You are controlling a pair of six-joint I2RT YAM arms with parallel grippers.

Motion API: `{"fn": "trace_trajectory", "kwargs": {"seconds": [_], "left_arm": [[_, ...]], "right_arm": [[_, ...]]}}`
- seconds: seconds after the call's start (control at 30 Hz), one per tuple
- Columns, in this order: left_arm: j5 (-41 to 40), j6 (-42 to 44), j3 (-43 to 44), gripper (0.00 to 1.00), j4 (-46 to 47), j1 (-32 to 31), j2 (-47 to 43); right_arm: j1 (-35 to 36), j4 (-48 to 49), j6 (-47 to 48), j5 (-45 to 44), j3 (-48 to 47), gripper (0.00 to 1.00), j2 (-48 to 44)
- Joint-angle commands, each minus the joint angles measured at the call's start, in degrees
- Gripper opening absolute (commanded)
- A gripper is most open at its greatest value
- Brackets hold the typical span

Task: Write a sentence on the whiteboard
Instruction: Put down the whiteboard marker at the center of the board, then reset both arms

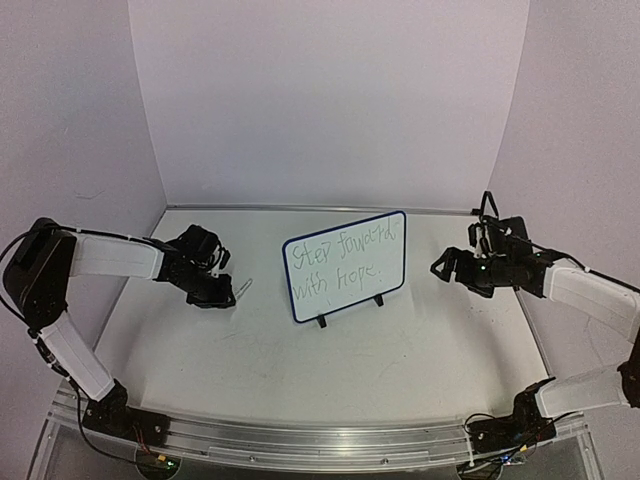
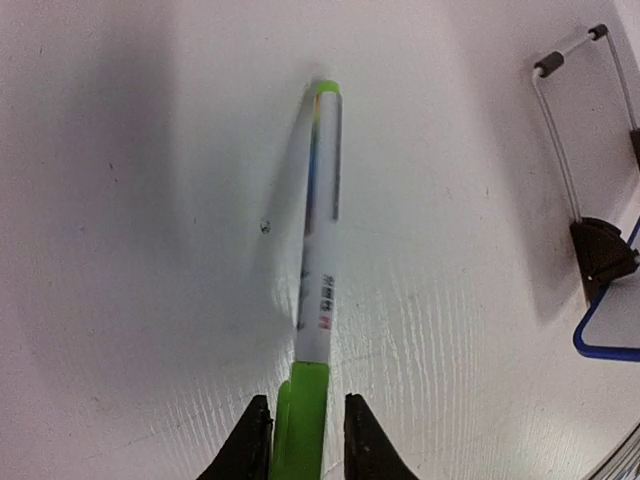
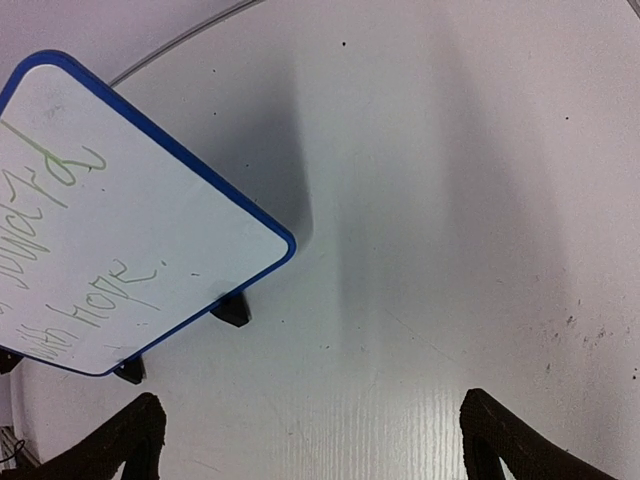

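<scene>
The whiteboard [image 1: 395, 262] stands propped just right of my left pincer [image 2: 305, 420], facing me for reading; the sentence [image 1: 335, 262] fills two lines, so I judge the writing done. That pincer flanks the green marker [image 2: 318, 250] low over the table [image 1: 400, 360], likely to lay it down; whether it pinches I cannot tell. My right pincer [image 3: 312, 400] gapes empty, board ahead-left

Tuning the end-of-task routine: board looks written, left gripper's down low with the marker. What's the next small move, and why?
Probably open the left gripper fully, then lift clear. The sentence on the whiteboard looks finished, full stop included, and the marker lies low over the table between that gripper's fingers, so release should barely move it. Whether it is gripped is unclear.
</scene>
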State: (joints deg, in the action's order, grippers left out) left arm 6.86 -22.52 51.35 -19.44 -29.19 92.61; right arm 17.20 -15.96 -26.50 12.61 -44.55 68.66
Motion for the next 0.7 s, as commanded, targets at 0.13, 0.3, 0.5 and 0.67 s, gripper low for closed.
{"fn": "trace_trajectory", "kwargs": {"seconds": [0.13,0.3,0.5,0.67], "left_arm": [[-2.32,-0.20,-0.25,0.69,3.89,1.41,-1.44],[-3.50,0.62,-1.18,0.80,3.87,3.12,-2.89],[-3.92,3.56,-2.00,0.82,5.67,11.08,-5.64],[-3.39,5.68,-4.81,0.84,10.71,20.56,-12.55]], "right_arm": [[-1.24,-0.47,1.55,-3.09,0.19,0.98,-0.01],[-1.88,-0.47,2.74,-3.94,-0.29,0.98,0.92],[-3.61,0.10,6.62,-7.78,-0.64,0.98,0.19],[-9.03,6.03,10.40,-7.39,2.55,0.98,-4.50]]}}
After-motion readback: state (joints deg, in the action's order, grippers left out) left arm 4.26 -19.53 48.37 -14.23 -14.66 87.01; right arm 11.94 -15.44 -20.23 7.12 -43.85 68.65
